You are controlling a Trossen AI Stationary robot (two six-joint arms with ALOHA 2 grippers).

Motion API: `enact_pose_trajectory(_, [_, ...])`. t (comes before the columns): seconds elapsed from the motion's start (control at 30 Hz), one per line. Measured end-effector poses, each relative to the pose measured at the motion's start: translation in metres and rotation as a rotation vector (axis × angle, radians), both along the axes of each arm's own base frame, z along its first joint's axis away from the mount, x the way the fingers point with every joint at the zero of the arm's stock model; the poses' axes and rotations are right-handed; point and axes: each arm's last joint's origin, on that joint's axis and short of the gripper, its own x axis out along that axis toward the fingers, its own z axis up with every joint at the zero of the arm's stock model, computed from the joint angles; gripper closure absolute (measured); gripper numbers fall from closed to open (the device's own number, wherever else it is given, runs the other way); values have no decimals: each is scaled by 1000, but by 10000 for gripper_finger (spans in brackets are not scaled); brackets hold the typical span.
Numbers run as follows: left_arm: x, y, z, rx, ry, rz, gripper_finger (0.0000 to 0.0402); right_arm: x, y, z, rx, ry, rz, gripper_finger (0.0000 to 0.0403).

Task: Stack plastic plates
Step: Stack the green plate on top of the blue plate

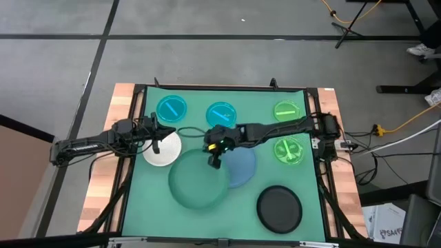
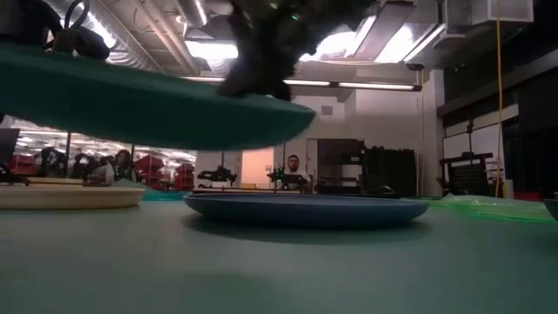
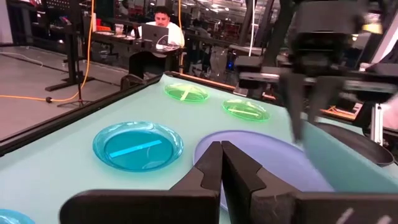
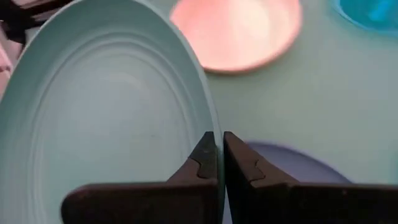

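Over the green-matted bench (image 1: 145, 207), the right gripper (image 1: 215, 157) has its jaws clamped on the rim of the large teal-green plate (image 1: 196, 182), which the low view shows lifted clear of the mat and tilted, its raised edge hanging over the large pale blue plate (image 1: 242, 167) lying flat just beside it. In the right wrist view the two dark fingers (image 4: 205, 158) pinch the teal plate's edge, with the blue plate below and the white plate (image 4: 239, 31) beyond. The left gripper (image 1: 156, 142) waits with its jaws closed on nothing at the far edge of the white plate, near the bench's left side. Along the far edge sit two small translucent cyan plates (image 1: 171, 109) (image 1: 221, 114) and a small bright green plate (image 1: 287, 111); a second green plate (image 1: 288, 150) lies near the right rail, apart from the others. The black plate (image 1: 279, 208) rests alone by the near right corner. Open mat remains at the near left corner and between the black plate and the teal one. Every plate is empty. Beyond the bench a person (image 3: 158, 28) sits at a laptop.
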Motion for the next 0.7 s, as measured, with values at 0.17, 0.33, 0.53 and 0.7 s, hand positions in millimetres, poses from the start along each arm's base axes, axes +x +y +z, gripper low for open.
enact_pose_trajectory(0.17, [0, 0, 0, 0, 0, 1, 401, -32, -23, 0, 12, 34, -68, 403])
enact_pose_trajectory(0.33, [0, 0, 0, 1, 0, 3, 401, -61, -46, -7, 32, 68, -151, 403])
enact_pose_trajectory(0.53, [0, 0, 0, 0, 0, 4, 401, -86, -69, -23, 61, 105, -230, 403])
enact_pose_trajectory(0.7, [0, 0, 0, 1, -1, 3, 401, -99, -80, -45, 105, 158, -264, 403])
